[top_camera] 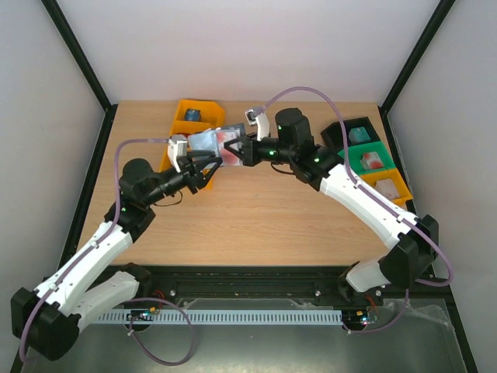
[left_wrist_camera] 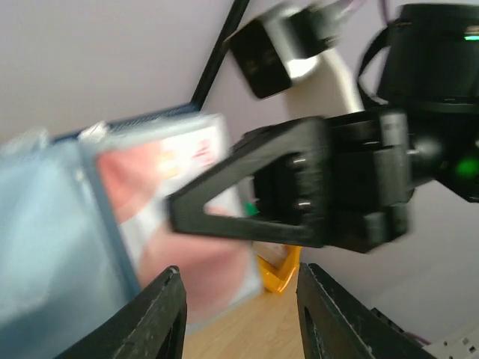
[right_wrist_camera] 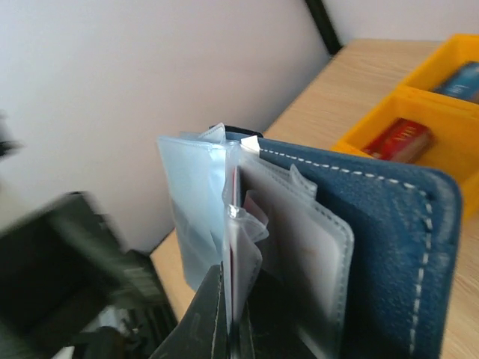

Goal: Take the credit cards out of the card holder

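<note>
A broad stretch of the wooden table (top_camera: 256, 225) is seen bare across the middle and near side, where room to pass is offered between the left arm (top_camera: 89, 260) and the right arm (top_camera: 365, 200). The rear centre is crowded: the card holder (top_camera: 210, 142) is held clear of the table by the right gripper (top_camera: 231, 150), closed on its clear sleeves, while the left gripper (top_camera: 203, 165) is poised just beside it with fingers apart. Directly behind, the way is barred by the yellow bin (top_camera: 211, 110). The right edge is taken up by a row of small bins (top_camera: 353, 161). Purple cables (top_camera: 304, 88) are looped above both arms
</note>
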Motion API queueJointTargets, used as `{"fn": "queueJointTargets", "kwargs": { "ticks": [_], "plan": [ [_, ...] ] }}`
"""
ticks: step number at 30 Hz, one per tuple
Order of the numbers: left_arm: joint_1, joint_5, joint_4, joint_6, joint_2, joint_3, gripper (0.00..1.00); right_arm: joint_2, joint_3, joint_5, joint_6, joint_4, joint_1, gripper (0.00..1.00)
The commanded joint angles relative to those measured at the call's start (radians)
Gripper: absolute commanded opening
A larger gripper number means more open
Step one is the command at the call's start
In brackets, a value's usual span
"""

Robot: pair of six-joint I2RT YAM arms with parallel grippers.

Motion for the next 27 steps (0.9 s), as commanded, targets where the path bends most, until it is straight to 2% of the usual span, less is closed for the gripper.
{"fn": "queueJointTargets", "kwargs": {
  "ticks": [1, 7, 11, 21, 27],
  "plan": [
    [0.048, 0.052, 0.113, -0.190, 0.045, 0.004, 0.41, -0.051, 0.000, -0.197, 0.022, 0.188, 0.007, 0.02],
    [0.054, 0.098, 0.100, -0.152, 0.030, 0.006, 0.41, -0.071, -0.080, -0.385, 0.143, 0.424, 0.007, 0.02],
    [0.039, 0.154, 0.150, -0.133, 0.030, 0.010, 0.40, -0.073, -0.094, -0.449, 0.184, 0.520, 0.010, 0.02],
    [-0.009, 0.206, 0.229, -0.113, 0.071, 0.020, 0.20, -0.031, -0.100, -0.395, 0.199, 0.582, 0.016, 0.02],
    [-0.012, 0.254, 0.288, -0.122, 0.077, 0.014, 0.14, -0.020, -0.128, -0.378, 0.205, 0.621, 0.016, 0.02]
  ]
}}
